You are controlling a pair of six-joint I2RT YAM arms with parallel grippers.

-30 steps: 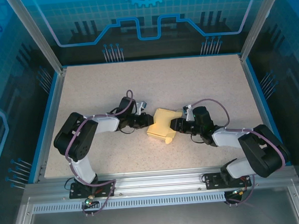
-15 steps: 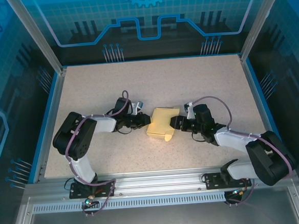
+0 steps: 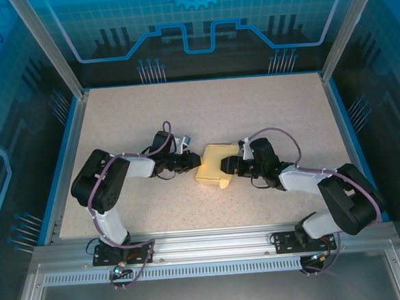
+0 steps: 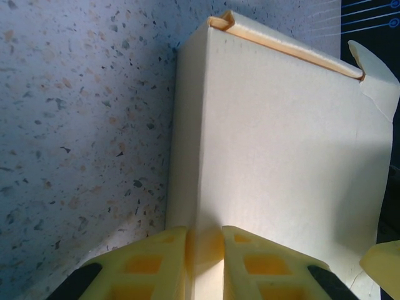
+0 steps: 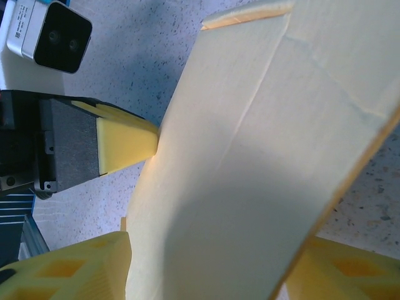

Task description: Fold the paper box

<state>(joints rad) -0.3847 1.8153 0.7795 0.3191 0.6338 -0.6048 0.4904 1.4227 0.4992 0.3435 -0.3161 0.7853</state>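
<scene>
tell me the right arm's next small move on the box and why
Probably shift the right gripper onto the loose flap and press it shut. The left gripper pinches the box by one edge, steadying it, while the right's jaws stand open astride the far end.

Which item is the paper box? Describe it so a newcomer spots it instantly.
On the speckled beige table, look to the middle, where the two black arms meet. The paper box lies there between the left gripper and the right gripper. It is the one pale yellow card piece on the speckled surface.
</scene>
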